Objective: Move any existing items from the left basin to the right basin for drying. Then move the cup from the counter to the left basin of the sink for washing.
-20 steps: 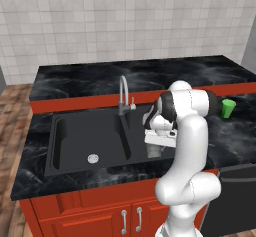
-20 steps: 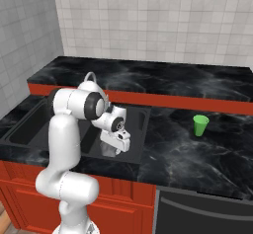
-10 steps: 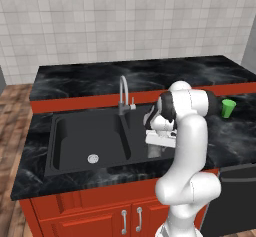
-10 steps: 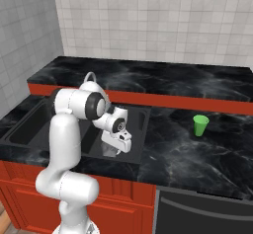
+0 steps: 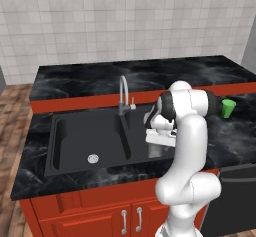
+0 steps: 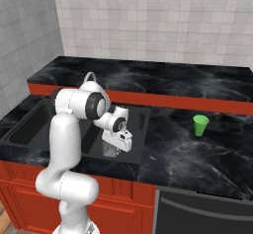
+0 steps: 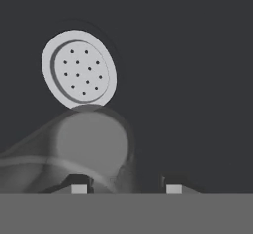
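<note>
The grey tumbler [image 7: 91,144] lies low in the right basin [image 5: 141,127] just in front of the round silver drain [image 7: 79,70]. My gripper [image 7: 126,183] hangs right over it, open; the left fingertip [image 7: 79,182] is at the tumbler's side and the right fingertip [image 7: 173,183] stands apart from it. From the base the tumbler [image 5: 157,151] shows faintly under the hand [image 5: 160,137]. The left basin [image 5: 85,133] holds only its drain [image 5: 93,158]. The green cup [image 5: 228,108] stands upright on the counter [image 5: 235,131], far right of the sink; in the right base view the cup [image 6: 200,125] is right of my hand [image 6: 117,138].
The silver gooseneck tap [image 5: 123,95] rises at the sink's divider, just left of my arm. A tiled wall backs the counter. Red cabinets [image 5: 100,216] sit below, with a dark appliance front [image 6: 197,213] at the right.
The jaws have spread apart from around the tumbler. The arm has shifted slightly to the right and the cup has kept its place.
</note>
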